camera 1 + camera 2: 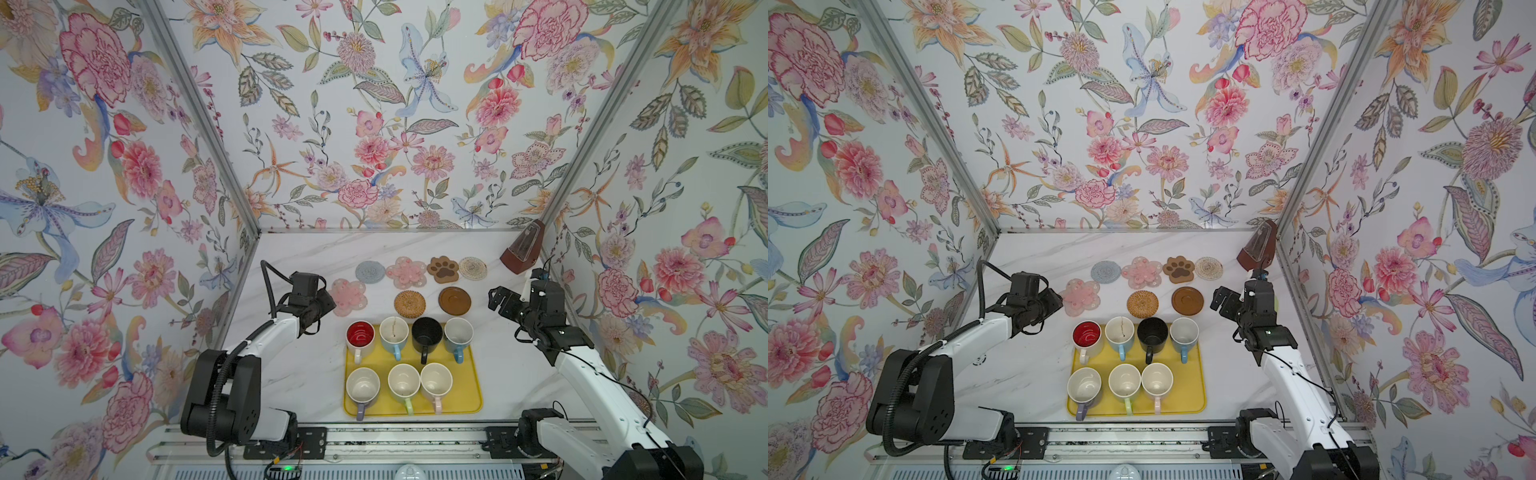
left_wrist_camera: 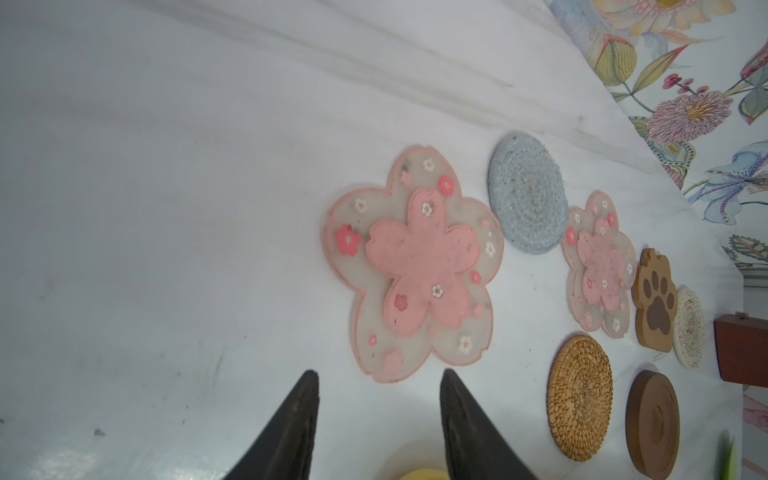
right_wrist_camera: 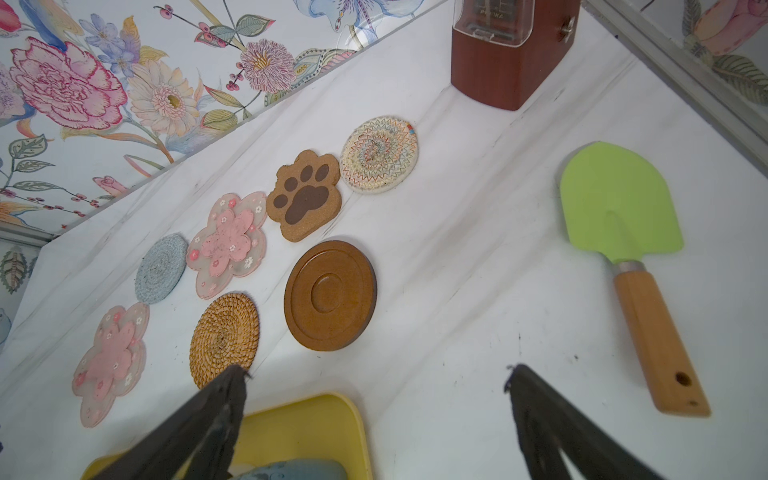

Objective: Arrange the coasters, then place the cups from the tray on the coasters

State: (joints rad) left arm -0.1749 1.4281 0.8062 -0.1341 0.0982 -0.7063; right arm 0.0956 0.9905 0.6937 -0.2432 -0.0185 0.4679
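Pink and translucent, the nearer flower coaster (image 2: pixel 415 266) is lying flat on the table just ahead of the left gripper (image 2: pixel 378 374). Its jaws are being held partly apart with nothing between them. The fingertips are hanging clear of the mat.

Beyond that mat, further from the fingertips, the grey woven coaster (image 2: pixel 528 199), the second flower coaster (image 2: pixel 598 266), the paw coaster (image 2: pixel 654 301) and the beige woven coaster (image 2: pixel 690 328) are being shown in a row. The rattan coaster (image 2: pixel 579 395) and the wooden disc (image 2: pixel 652 419) are lying closer to the tray (image 1: pixel 469 374).

The right gripper (image 3: pixel 376 370) is being held wide open and empty, with the wooden disc ahead of it and a tray corner beneath its fingers. All seven cups (image 1: pixel 404 380) are being carried on the tray, none on a mat yet.

The arranging of the cups is judged to be still ahead. The step is being done well if the left jaws are being drawn straight up off the thin mat, so that it is not being dragged against the grey one just beside it. The red-lined cup (image 1: pixel 360 334), nearest that gripper, is judged the natural first pick. Its wall or handle is being gripped best from above, with its neighbours left undisturbed.
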